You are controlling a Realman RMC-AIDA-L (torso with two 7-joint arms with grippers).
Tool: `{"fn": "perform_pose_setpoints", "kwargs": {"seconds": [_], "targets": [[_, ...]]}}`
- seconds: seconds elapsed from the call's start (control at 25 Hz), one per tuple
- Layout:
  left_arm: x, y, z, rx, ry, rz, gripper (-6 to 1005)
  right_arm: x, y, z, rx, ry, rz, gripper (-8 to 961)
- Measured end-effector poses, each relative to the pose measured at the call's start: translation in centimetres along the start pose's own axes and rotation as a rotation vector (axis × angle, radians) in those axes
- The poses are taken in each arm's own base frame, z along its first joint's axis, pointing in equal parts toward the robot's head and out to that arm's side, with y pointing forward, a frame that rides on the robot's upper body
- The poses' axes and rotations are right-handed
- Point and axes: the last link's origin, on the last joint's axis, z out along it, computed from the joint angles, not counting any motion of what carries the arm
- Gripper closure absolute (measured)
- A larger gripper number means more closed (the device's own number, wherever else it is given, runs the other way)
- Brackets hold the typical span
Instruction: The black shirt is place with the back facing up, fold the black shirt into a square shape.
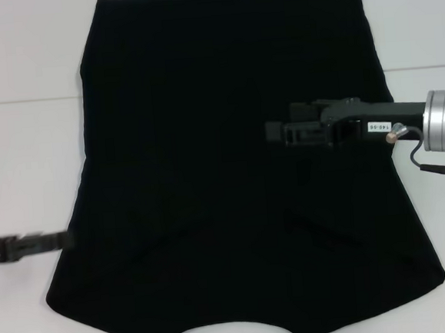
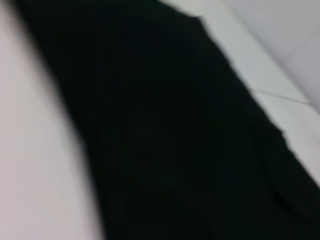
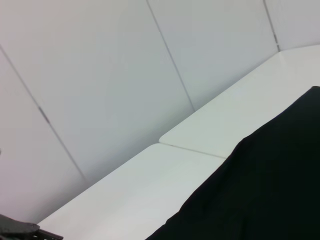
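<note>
Right end effector (image 1: 274, 131) reaches in over the shirt (image 1: 231, 173), its tip above the cloth a little to its own arm's side of the middle; against black fabric its fingers are spread, but I cannot tell whether they touch it. Left end effector (image 1: 28, 243) sits low at the shirt's left edge, near the sleeve; its opening is just as unclear.

Beneath and all around the right tip the shirt lies flat on the white desk (image 1: 21, 151), plain side up, collar notch nearest the robot, hem farthest. It looks light, limp and probably prone to sliding, so it should be pinched at an edge or sleeve corner and carried low across.
</note>
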Motion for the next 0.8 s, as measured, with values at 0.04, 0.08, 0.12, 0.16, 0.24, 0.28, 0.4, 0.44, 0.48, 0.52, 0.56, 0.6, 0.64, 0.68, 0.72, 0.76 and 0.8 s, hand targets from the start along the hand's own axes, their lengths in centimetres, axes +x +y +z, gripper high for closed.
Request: {"fn": "perform_pose_setpoints", "kwargs": {"seconds": [0.04,0.08,0.12,0.16,0.24,0.28,0.4,0.44,0.48,0.52,0.56,0.6,0.64,0.68,0.72,0.76,0.8], "targets": [[-0.3,-0.3,-0.5,0.016,-0.015,-0.035,108,0.0,0.1,0.1,-0.004,0.003,-0.009,63],[-0.6,-0.6,-1.1,0.034,-0.027,-0.073,109,0.0,0.2,0.1,-0.009,0.006,-0.021,43],[-0.8,-0.8,-1.3,0.044,-0.038,-0.096,111,0.0,0.2,0.2,-0.014,0.007,-0.030,23],[-1.0,-1.0,-1.5,0.056,-0.052,-0.129,112,0.0,0.3,0.2,-0.020,0.009,-0.043,24],[-1.3,-1.2,-1.7,0.071,-0.075,-0.171,115,0.0,0.5,0.3,-0.032,0.014,-0.066,27],[-1.5,-1.3,-1.7,0.082,-0.091,-0.196,117,0.0,0.7,0.3,-0.040,0.018,-0.077,28],[-1.9,-1.4,-1.5,0.098,-0.131,-0.236,122,0.2,1.4,0.5,-0.090,0.043,-0.117,31],[-2.0,-1.5,-1.4,0.101,-0.143,-0.246,123,0.2,1.9,0.5,-0.132,0.066,-0.141,32],[-2.0,-1.5,-1.3,0.100,-0.154,-0.252,125,0.2,1.9,0.5,-0.132,0.066,-0.141,33],[-2.1,-1.5,-1.1,0.097,-0.168,-0.259,126,0.3,2.2,0.5,-0.152,0.076,-0.151,34],[-2.2,-1.4,-0.9,0.093,-0.176,-0.263,128,0.2,2.5,0.4,-0.172,0.084,-0.160,36],[-2.2,-1.4,-0.6,0.089,-0.188,-0.267,129,0.2,2.6,0.4,-0.179,0.085,-0.164,37],[-2.3,-1.4,-0.3,0.087,-0.197,-0.269,131,0.2,2.6,0.3,-0.184,0.082,-0.165,38],[-2.2,-1.5,0.1,0.087,-0.205,-0.269,132,0.1,2.6,0.3,-0.181,0.079,-0.165,39],[-2.2,-1.5,0.1,0.087,-0.205,-0.269,134,0.1,2.5,0.3,-0.179,0.075,-0.164,40],[-2.2,-1.5,0.4,0.087,-0.209,-0.268,136,0.0,2.5,0.3,-0.178,0.073,-0.164,41],[-2.2,-1.6,0.6,0.088,-0.213,-0.266,137,0.0,2.4,0.2,-0.174,0.069,-0.162,42]]}}
